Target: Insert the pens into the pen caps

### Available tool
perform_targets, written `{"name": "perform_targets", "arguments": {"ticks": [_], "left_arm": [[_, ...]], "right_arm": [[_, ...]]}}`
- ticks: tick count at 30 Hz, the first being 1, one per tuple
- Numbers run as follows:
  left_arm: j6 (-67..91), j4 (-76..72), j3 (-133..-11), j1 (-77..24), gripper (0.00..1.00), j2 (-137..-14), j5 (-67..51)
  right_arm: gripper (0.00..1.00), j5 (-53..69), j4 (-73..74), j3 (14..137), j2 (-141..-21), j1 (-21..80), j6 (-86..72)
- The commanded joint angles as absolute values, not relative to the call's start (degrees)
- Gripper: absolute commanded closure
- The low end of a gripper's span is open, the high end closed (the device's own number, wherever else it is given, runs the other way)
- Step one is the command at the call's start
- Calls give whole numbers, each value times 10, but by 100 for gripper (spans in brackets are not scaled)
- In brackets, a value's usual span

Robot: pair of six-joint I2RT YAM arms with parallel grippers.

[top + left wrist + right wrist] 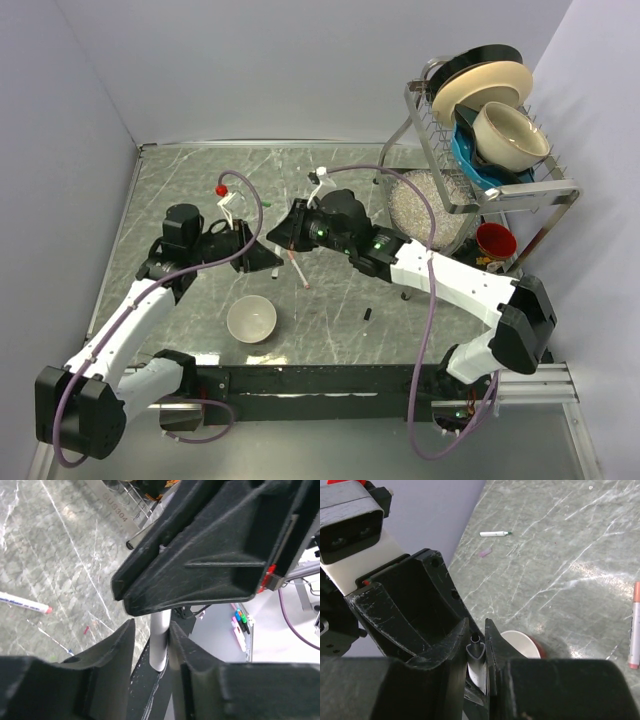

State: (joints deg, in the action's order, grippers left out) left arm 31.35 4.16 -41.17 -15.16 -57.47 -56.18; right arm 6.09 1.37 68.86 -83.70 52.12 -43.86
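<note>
From the top view I see my left gripper [268, 260] and right gripper [280, 240] tip to tip over the middle of the table [200, 170]. 1 red-tipped pen [298, 272] lies just on their near side, the white bowl [251, 320] is nearer still, and 1 black cap [367, 314] sits off to the right. On the left wrist view the grey pen [159, 642] stands between the left fingers [112, 655], which sit partly open, with a dark slit along 1 side of the barrel. On the right wrist view the right fingers [452, 650] are pinched tight on that pen's hollow end, above the bowl, and 1 green-tipped pen [495, 533] lies well away near the wall.
</note>
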Motion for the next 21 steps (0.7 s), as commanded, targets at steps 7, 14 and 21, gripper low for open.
{"name": "perform_targets", "arguments": {"ticks": [7,14,21], "left_arm": [[329,-19,-408,-161,97,-572,-596],[288,29,-416,-163,99,-553,-549],[231,124,-431,-163,99,-507,-412]], "right_arm": [[80,103,-28,686,-810,519,-427],[44,37,54,691,-757,511,-424],[44,-83,196,634,-654,509,-442]]}}
